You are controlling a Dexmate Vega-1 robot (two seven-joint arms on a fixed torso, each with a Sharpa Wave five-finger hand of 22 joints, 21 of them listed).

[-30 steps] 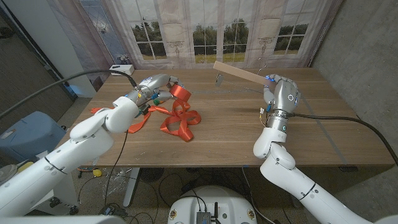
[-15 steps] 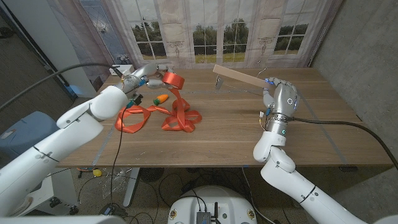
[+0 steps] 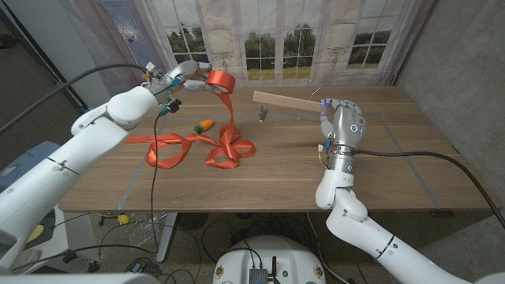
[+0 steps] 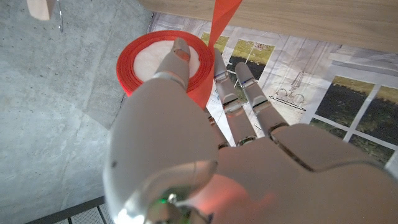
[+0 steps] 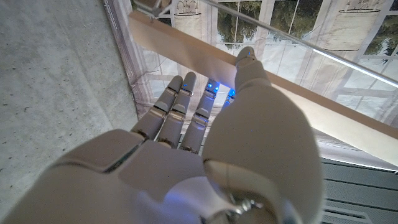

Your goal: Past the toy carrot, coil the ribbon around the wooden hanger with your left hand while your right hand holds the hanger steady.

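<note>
While lifted, ribbon (image 3: 225,142) loops beside toy carrot (image 3: 204,125), wooden hanger (image 3: 288,103) apart.

No lettering, label, brand or number can be read anywhere.

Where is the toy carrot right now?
In the head view the toy carrot lies on the table's left half, just below the raised left hand and beside the loose orange ribbon.

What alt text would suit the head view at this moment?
The left hand lifts a red ribbon roll above a wooden table, its loose ribbon trailing down beside a toy carrot. The right hand holds a wooden hanger up.
</note>
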